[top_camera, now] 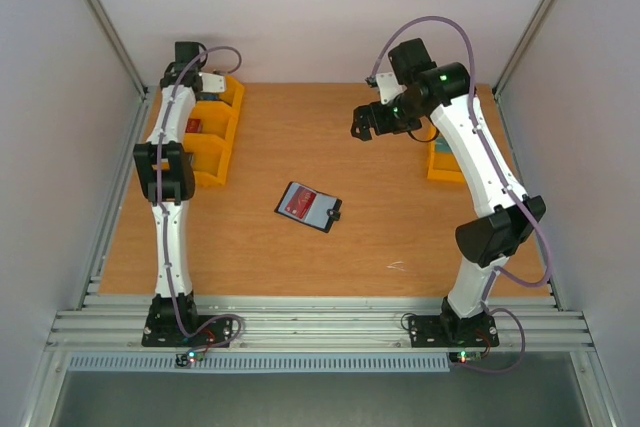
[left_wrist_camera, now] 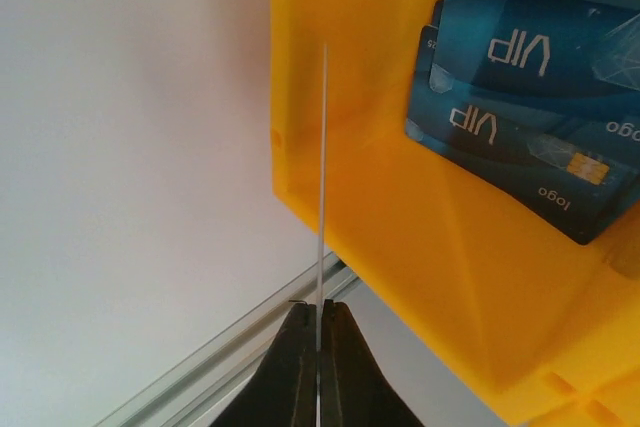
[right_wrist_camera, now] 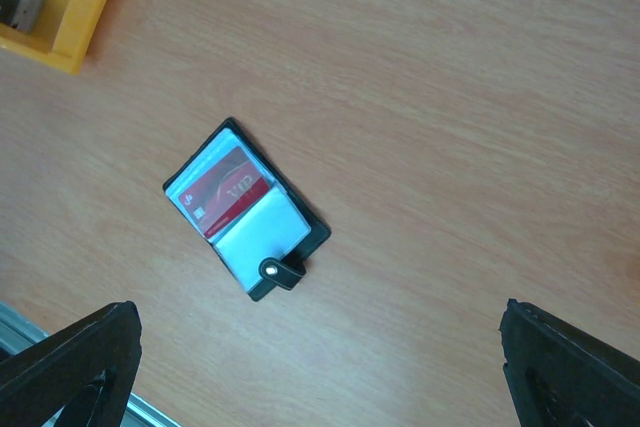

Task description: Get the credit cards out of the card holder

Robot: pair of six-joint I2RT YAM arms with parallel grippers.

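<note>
The card holder (top_camera: 309, 207) lies open near the table's middle, black edged, its snap tab toward the right. In the right wrist view the card holder (right_wrist_camera: 245, 209) shows a red credit card (right_wrist_camera: 222, 192) in one clear sleeve and a pale panel beside it. My left gripper (left_wrist_camera: 320, 312) is shut on a thin pale credit card (left_wrist_camera: 323, 167), seen edge-on, at the rim of the yellow bin (left_wrist_camera: 400, 237) at the back left. From above, the left gripper (top_camera: 203, 80) hangs over that bin. My right gripper (top_camera: 365, 125) hovers open, high over the table, its fingers (right_wrist_camera: 85, 352) wide apart with nothing between them.
Blue VIP cards (left_wrist_camera: 520, 97) lie in the bin under my left gripper. A row of yellow bins (top_camera: 215, 132) lines the left side, and another yellow bin (top_camera: 445, 162) sits behind my right arm. Grey walls enclose the table.
</note>
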